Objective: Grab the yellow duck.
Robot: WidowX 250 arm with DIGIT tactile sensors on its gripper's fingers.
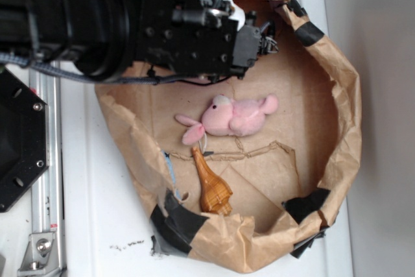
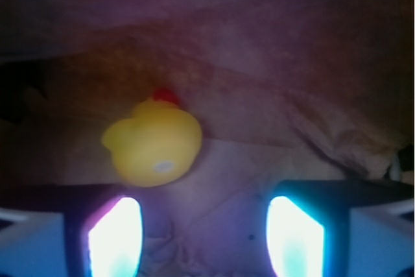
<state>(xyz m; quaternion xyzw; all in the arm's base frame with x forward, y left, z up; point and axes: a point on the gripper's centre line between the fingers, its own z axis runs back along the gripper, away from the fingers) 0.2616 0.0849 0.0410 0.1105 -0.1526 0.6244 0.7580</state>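
A shallow basket of crumpled brown paper (image 1: 337,95), patched with black tape, is seen lying on a white desk (image 1: 97,225). The black robot arm (image 1: 130,17) is stretched across from the left of the exterior view, and its hand (image 1: 259,34) is held low over the upper part of the basket, near the paper wall.

In the wrist view the hand (image 2: 206,238) is shown released: its two fingers (image 2: 115,238) are spread wide, with bare paper floor between them and nothing gripped. The small bright-yellow rubber duck (image 2: 152,139), with a spot of red at its top edge, is seen lying on the paper floor just beyond the fingertips, offset toward the left finger and apart from both. A pale round spot is visible on the duck's near side. Behind it the paper wall is seen rising. In the exterior view the duck is hidden by the arm.

Near the middle of the basket a pink plush animal (image 1: 233,118) is laid on its side, and just beside it, nearer the lower rim, an amber-brown bottle-shaped toy (image 1: 211,189) is found, well apart from the hand.
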